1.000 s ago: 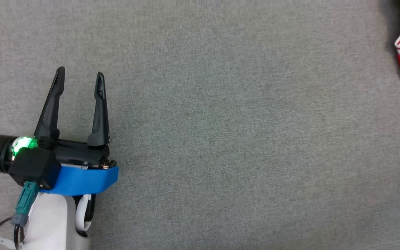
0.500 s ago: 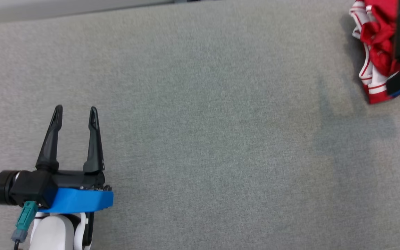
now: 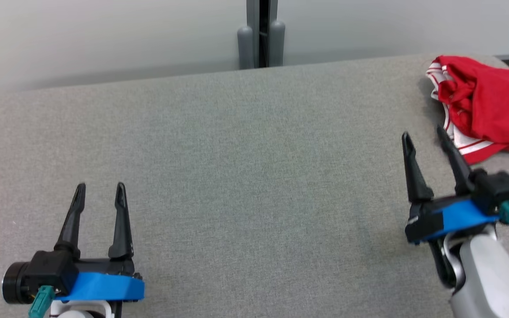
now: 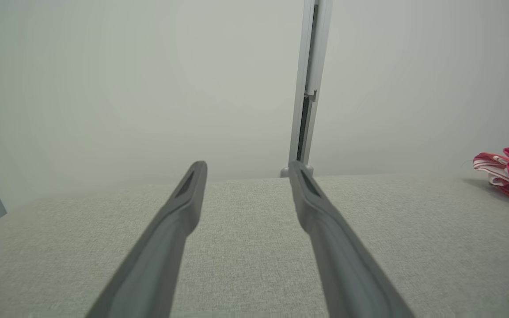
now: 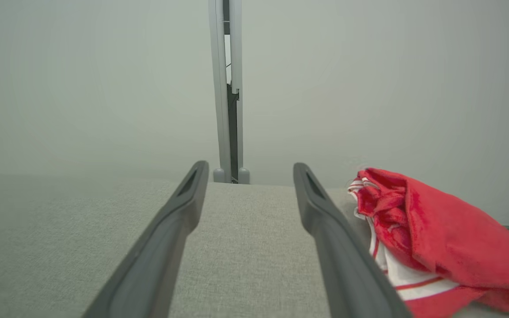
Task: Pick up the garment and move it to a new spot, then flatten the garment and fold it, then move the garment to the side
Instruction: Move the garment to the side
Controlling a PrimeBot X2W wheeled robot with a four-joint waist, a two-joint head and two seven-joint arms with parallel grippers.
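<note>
The garment [image 3: 486,104] is a crumpled red cloth with white striped trim, bunched at the far right of the grey fabric table [image 3: 254,176]. The right wrist view has the garment [image 5: 440,238] just right of my right finger; in the left wrist view the garment [image 4: 508,174] lies far off to the right. My right gripper [image 3: 423,134] is open, its fingertips just short of the garment's near-left edge, nothing between them. My left gripper [image 3: 100,189] is open and empty at the lower left, far from the cloth.
A pale wall with a grey vertical post [image 3: 261,33] stands behind the table's far edge. Bare grey surface spreads between the two grippers. The table's right edge runs close to the garment.
The head camera has tilted up, bringing the far edge, wall and whole garment into the picture. My right gripper now shows in full near the garment. Both jaws stayed open.
</note>
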